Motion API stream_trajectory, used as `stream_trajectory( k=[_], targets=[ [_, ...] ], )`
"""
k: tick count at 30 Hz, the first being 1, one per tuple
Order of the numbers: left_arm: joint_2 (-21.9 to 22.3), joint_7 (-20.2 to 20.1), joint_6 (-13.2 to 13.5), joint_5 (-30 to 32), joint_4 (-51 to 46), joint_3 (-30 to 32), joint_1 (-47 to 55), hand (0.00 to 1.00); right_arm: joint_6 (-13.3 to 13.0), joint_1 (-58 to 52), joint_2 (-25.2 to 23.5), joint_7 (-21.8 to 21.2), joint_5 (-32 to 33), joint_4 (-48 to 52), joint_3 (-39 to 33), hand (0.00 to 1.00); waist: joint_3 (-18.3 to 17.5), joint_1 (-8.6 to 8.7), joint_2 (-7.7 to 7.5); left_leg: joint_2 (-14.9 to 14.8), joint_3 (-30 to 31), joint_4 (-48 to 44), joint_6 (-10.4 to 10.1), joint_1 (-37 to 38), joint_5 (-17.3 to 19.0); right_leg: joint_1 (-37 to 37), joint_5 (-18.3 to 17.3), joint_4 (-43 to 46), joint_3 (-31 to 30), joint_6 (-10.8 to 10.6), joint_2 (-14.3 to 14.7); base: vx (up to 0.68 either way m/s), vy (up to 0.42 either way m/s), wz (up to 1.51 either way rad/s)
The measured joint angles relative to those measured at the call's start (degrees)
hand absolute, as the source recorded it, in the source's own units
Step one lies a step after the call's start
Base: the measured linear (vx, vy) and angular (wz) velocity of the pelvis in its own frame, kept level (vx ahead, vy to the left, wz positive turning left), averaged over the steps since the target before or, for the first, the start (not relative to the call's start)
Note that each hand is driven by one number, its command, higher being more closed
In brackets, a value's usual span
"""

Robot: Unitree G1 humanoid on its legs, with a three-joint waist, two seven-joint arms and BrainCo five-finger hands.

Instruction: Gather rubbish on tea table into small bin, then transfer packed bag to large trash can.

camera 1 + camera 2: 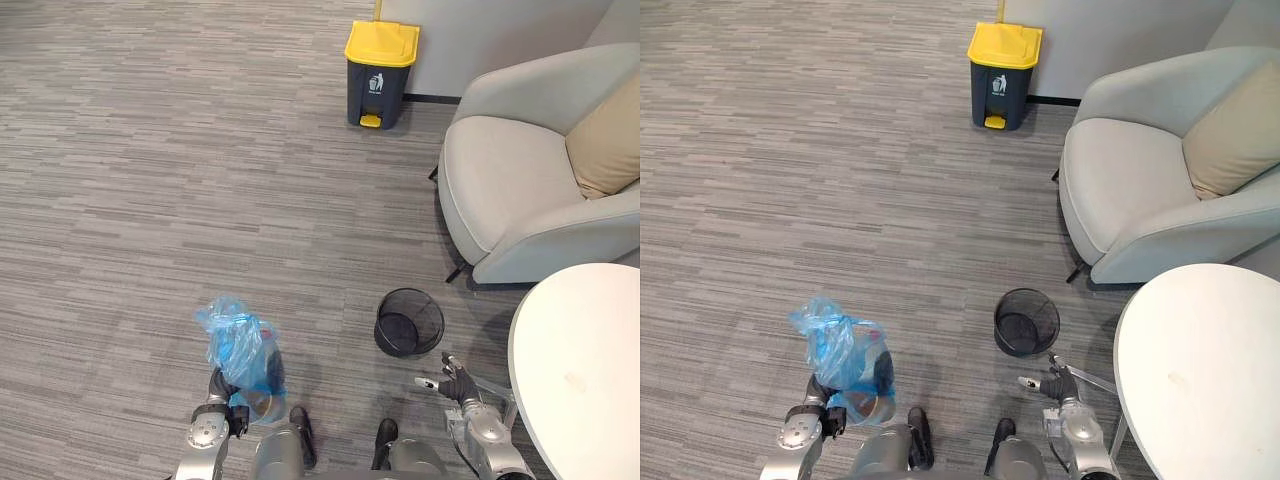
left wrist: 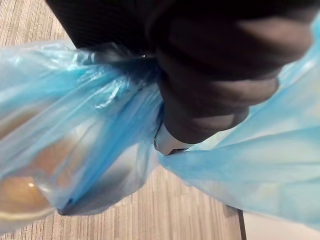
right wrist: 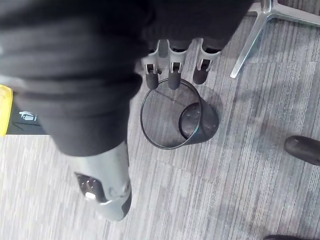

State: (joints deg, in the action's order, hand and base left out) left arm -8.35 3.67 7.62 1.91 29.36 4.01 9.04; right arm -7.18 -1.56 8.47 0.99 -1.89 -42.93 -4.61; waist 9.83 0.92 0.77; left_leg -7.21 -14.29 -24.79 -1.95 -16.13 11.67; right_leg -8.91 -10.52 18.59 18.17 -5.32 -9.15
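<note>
Fingers of the left hand [image 2: 167,142] are mostly hidden under the dark ribbed cover; one silver tip shows, pressed into the gathered neck of the blue bag [image 2: 75,140], so the grip is closed round the plastic. From the fingers the film bulges out on both sides. Rounded brownish shapes show through it, but the creased plastic makes them too vague to name. From the head the bag sits just beyond the left hand [image 1: 217,384], its crumpled top fanning out and something tan and a spot of red showing low inside.

Fingers [image 3: 173,80] of the right hand [image 1: 455,383] are straight and side by side, holding nothing, with the thumb set well apart from them. Just past their dark tips stands the small bin [image 3: 209,125], a black mesh basket upright on the floor, not touched by them. Through the mesh its bottom looks dark, and it looks empty. The cover blocks a large part of that wrist view.

Beside the right fingers, on the outer side, a silver metal foot [image 3: 255,35] runs across the carpet [image 1: 150,180], and the white round table [image 1: 590,380] is cut off by the picture's edge. Farther out beyond the fingertips is a pale armchair [image 1: 500,190] with a beige cushion [image 1: 605,150], also cut off. Well ahead of both hands, against the wall, stands the large trash can [image 1: 380,95], dark with a closed yellow lid [image 1: 382,43].
</note>
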Motion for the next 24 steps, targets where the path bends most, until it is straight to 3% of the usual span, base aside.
stream_trajectory(
  k=[3,4,6,8,10,13,14,15,16,18,20,21,22,24],
  targets=[
    [-0.51,0.00,-0.02,-0.05,-0.85,0.07,0.69,1.00,0.58,-0.22,-0.11,-0.03,-0.49,-1.33,0.06,0.00,0.45,0.04,-1.70,1.80,0.48,-5.09,0.96,-0.13,4.62,-1.96,-4.73,10.26,-1.25,-1.37,-3.96,0.06,0.084,0.16],
    [-0.69,0.00,-0.20,-0.07,-1.18,-0.11,1.03,1.00,0.96,-0.46,-0.12,-0.04,-0.49,-1.31,0.09,0.00,0.59,0.10,-1.78,2.46,0.93,-6.55,1.43,0.02,6.26,-3.22,-4.51,14.87,-3.03,-1.27,-4.98,0.16,0.127,0.22],
    [-1.32,0.02,-0.50,-0.08,-2.59,-0.47,1.35,1.00,1.13,-1.17,-0.54,-0.07,-0.50,-1.29,0.24,0.00,1.16,0.60,-2.12,3.26,2.29,-7.22,2.45,1.41,7.60,-6.86,-1.25,25.13,-7.39,-0.05,-5.57,0.18,0.115,0.42],
    [-2.24,0.06,-0.51,-0.10,-3.96,-1.01,1.24,1.00,1.22,-2.53,-1.45,-0.10,-0.51,-1.19,0.42,0.00,1.93,1.35,-1.56,3.28,5.14,-6.99,2.91,3.38,8.75,-9.89,-3.62,29.94,-10.41,-0.73,-3.08,0.22,0.025,0.64],
    [-2.88,0.11,-0.50,-0.16,-4.91,-1.16,0.78,1.00,1.20,-2.66,-1.65,-0.10,-0.50,-0.98,1.12,0.00,2.02,1.36,-3.33,3.70,6.72,-5.66,3.09,5.35,9.74,-13.44,-5.79,27.16,-10.14,0.04,-0.06,0.27,-0.071,0.43],
    [-2.91,-0.01,-0.59,-0.18,-4.39,-1.83,-0.14,1.00,1.15,-2.86,-0.97,-0.07,-0.50,-1.30,0.94,0.00,2.05,1.86,-3.51,4.16,8.64,-3.90,1.53,7.49,10.61,-15.82,-5.29,18.71,-7.76,0.84,2.49,0.34,-0.141,0.49],
    [-2.99,-0.01,-0.58,-0.19,-4.23,-1.81,-0.64,1.00,1.19,-3.37,-0.79,-0.08,-0.50,-1.28,0.87,0.00,1.72,1.97,-4.15,4.81,9.66,-3.56,-0.22,8.89,10.97,-15.23,-2.40,13.60,-8.05,3.49,3.25,0.47,-0.180,0.71],
    [-2.57,-0.04,-0.62,-0.18,-3.70,-1.82,-1.13,1.00,1.25,-3.72,-0.33,-0.08,-0.49,-1.33,0.49,0.00,1.57,2.19,-3.71,4.59,11.17,-3.75,-1.45,10.03,11.69,-13.75,-0.37,14.30,-7.14,6.54,3.28,0.58,-0.208,0.61],
    [-2.06,-0.23,-0.68,-0.17,-4.01,-1.89,-1.10,1.00,1.30,-3.92,-0.04,-0.03,-0.48,-0.87,-0.11,0.00,1.29,1.72,-1.63,2.75,11.05,-3.41,-3.58,11.39,10.29,-11.95,-1.48,13.82,-5.43,7.36,4.37,0.52,-0.163,0.36],
    [-1.53,-0.50,-0.67,-0.16,-4.26,-1.95,-1.23,1.00,1.30,-3.86,0.05,-0.13,-0.49,-0.06,-0.04,0.00,1.22,1.49,-0.06,0.78,11.03,-5.48,-5.56,11.90,8.66,-8.53,-2.39,11.58,-3.89,8.17,5.90,0.45,-0.144,0.17],
    [-0.83,-1.16,-0.67,-0.17,-4.86,-1.92,-1.15,1.00,1.31,-4.33,-0.45,-0.11,-0.46,1.84,0.10,0.00,1.31,1.42,0.33,-1.37,10.23,-16.33,-5.40,9.90,3.17,-1.59,-2.49,5.91,-3.31,8.42,8.31,0.49,-0.156,0.10],
    [-0.47,-1.27,-0.67,-0.18,-5.82,-2.06,-0.53,1.00,1.22,-4.58,-0.71,-0.04,-0.42,3.96,0.12,0.00,1.41,0.84,0.13,-4.16,8.40,-25.95,-4.59,6.66,1.70,3.25,-2.47,2.25,-4.21,8.63,9.60,0.57,-0.121,-0.31],
    [-0.05,-1.26,-0.66,-0.17,-6.79,-2.04,-0.03,1.00,1.06,-4.15,-0.74,0.06,-0.32,5.42,0.04,0.00,1.29,0.28,-0.27,-5.92,5.77,-31.47,-2.37,4.44,3.22,6.25,-2.56,0.05,-5.90,8.91,10.28,0.46,-0.055,-0.46],
    [0.42,-1.29,-0.65,-0.17,-7.08,-2.14,-0.13,1.00,0.87,-3.29,-0.78,0.09,-0.15,6.19,-0.04,0.00,1.02,-0.64,-1.20,-6.01,4.09,-32.03,-0.59,0.49,5.62,9.04,-2.58,-2.60,-8.61,8.93,9.96,0.40,0.027,-0.60]
  ],
)
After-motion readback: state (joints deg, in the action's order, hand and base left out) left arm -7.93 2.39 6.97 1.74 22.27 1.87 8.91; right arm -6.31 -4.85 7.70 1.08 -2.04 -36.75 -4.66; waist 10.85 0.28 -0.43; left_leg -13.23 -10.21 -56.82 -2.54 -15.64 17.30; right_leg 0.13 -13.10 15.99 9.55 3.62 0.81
